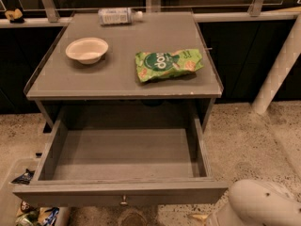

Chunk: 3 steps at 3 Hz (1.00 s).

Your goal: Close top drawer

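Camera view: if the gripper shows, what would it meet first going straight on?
The gripper is out of view; only a white robot part shows at lower right. Its heading cannot be told, though the front of the open top drawer lies nearest.

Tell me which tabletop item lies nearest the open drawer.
The green snack bag; the bowl and bottle sit farther back. The gripper is not in view.

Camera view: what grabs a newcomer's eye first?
The top drawer stands pulled wide open below the table. On top lie a green snack bag at right, a white bowl at left, and a bottle at the back. The pincer is out of view; only a white robot part shows bottom right.
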Tool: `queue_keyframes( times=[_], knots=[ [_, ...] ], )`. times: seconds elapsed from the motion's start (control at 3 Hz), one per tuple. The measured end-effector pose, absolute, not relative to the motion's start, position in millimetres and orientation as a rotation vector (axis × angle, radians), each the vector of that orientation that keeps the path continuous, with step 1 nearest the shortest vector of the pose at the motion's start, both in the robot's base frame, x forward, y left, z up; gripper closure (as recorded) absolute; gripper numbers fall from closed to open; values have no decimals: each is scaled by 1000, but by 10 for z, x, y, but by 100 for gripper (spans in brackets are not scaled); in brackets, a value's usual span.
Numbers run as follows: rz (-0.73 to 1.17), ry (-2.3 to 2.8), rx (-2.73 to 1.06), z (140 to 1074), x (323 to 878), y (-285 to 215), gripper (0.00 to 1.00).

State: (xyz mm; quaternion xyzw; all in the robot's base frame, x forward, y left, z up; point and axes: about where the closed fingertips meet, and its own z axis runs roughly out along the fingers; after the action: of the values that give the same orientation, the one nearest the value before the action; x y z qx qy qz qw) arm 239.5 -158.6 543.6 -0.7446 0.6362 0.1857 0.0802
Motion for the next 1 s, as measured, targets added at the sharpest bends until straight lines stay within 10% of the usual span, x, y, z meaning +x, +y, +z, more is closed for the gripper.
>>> queue_keyframes(
  times=[1.0],
  knots=[
    [308, 1894, -2305, 5426, 2568, -1368, 0]
  ],
)
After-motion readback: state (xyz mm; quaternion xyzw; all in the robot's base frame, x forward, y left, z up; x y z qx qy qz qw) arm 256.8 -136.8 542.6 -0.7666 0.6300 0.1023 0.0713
